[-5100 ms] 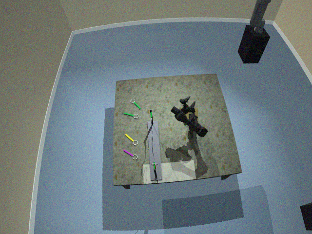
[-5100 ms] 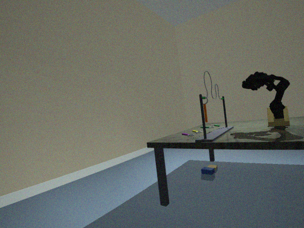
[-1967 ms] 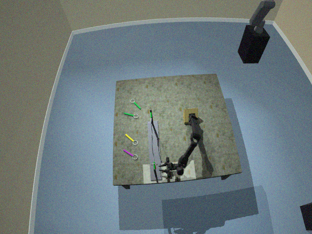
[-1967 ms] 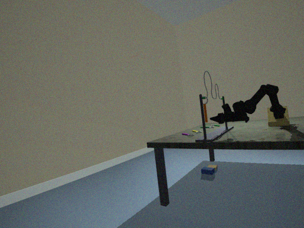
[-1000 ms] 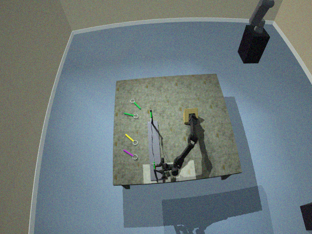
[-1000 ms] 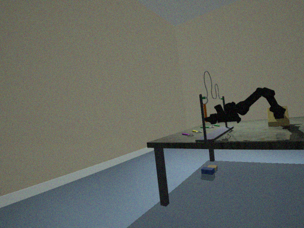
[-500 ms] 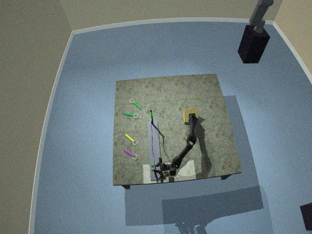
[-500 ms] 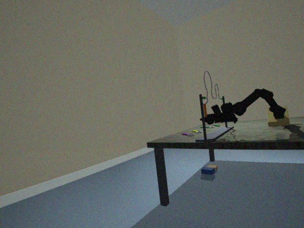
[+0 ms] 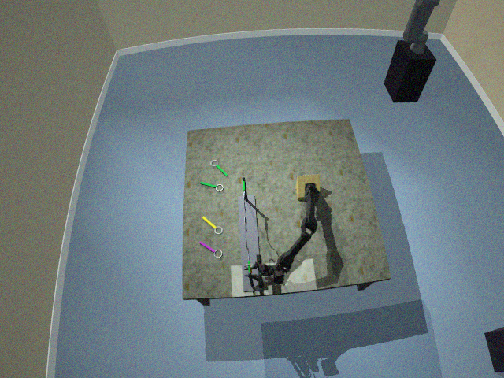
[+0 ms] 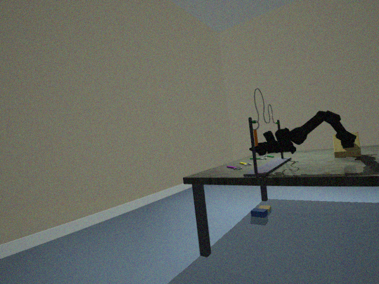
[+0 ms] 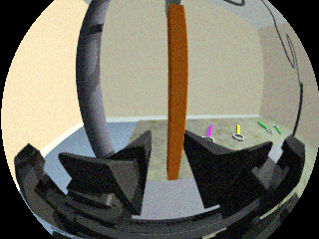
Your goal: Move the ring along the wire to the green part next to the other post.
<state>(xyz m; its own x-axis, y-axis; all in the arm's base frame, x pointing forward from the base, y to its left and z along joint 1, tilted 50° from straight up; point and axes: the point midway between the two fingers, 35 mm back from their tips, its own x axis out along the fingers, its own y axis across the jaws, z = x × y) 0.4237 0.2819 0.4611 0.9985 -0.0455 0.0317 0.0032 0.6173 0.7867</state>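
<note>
the orange handle (image 10: 256, 137) (image 11: 177, 90) hangs upright from its ring (image 10: 258, 124), beside the near post (image 10: 251, 137) (image 11: 90, 75) and below the green part (image 10: 254, 122) of the wire (image 9: 246, 227) (image 10: 263, 106) (image 11: 286, 55). in the wrist view, the handle's lower end is seen between the fingers (image 9: 246, 272), closer to the right-hand one in that picture; whether that one is touched cannot be told.

the near post is placed just beside the handle, so little room is left on that side. the far post (image 9: 243, 179) (image 10: 279, 134) (image 11: 297, 117) is set well apart, with the looping wire between. a lilac base strip (image 9: 252, 227) (image 10: 272, 165) (image 11: 171, 201) is laid beneath on the counter (image 9: 325, 154) (image 10: 214, 178) (image 11: 254, 131). the magenta handle (image 9: 207, 246) (image 10: 231, 167) (image 11: 209, 130) and yellow handle (image 9: 209, 222) (image 10: 242, 163) (image 11: 238, 129) are seen lying off to the side.

the fingers are parted partway, wider than the handle, and nothing is gripped.
</note>
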